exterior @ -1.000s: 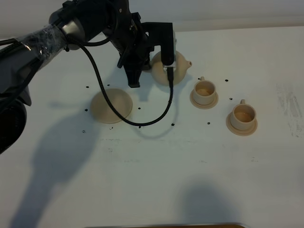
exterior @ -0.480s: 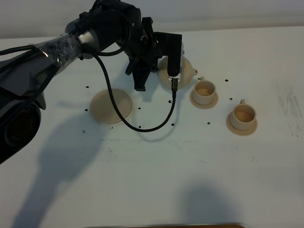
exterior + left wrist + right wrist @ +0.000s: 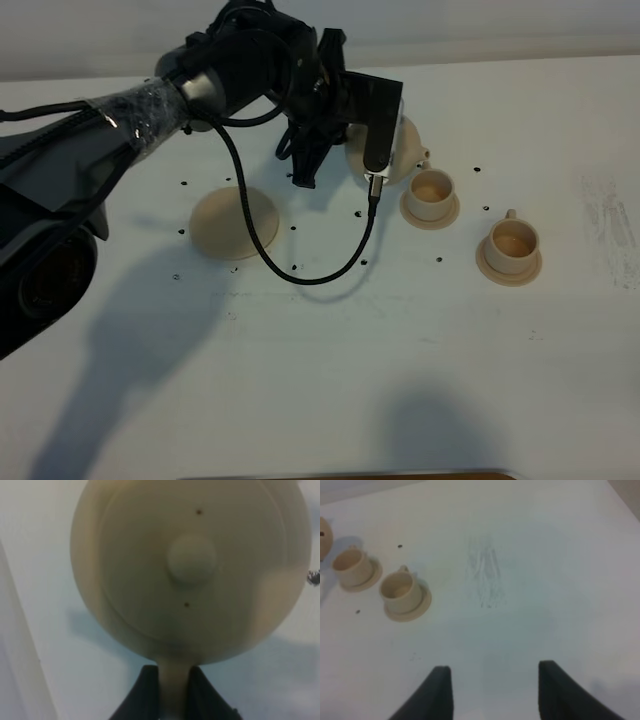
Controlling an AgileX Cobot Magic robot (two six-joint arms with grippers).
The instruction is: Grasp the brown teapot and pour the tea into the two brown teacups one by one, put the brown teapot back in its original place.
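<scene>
My left gripper (image 3: 352, 140) is shut on the loop handle of the brown teapot (image 3: 405, 150) and holds it above the table. Its spout reaches toward the left of the two brown teacups (image 3: 430, 192). The other teacup (image 3: 511, 245) stands on its saucer to the right. In the left wrist view the teapot (image 3: 191, 559) fills the frame lid-up, and its handle sits between the dark fingers (image 3: 145, 695). The wide flat saucer (image 3: 233, 222), the original place, lies bare at left. My right gripper (image 3: 495, 690) hangs open over bare table, with both teacups (image 3: 402, 592) far from it.
A black cable (image 3: 310, 270) loops from the left wrist down over the table between the wide saucer and the cups. Small dark dots (image 3: 441, 262) mark the white tabletop. A faint scuffed patch (image 3: 485, 575) lies to the right of the cups.
The left arm has carried the teapot to the right, from beside the wide saucer toward the left teacup, so its spout now reaches that cup. The cups and saucers have not moved.
</scene>
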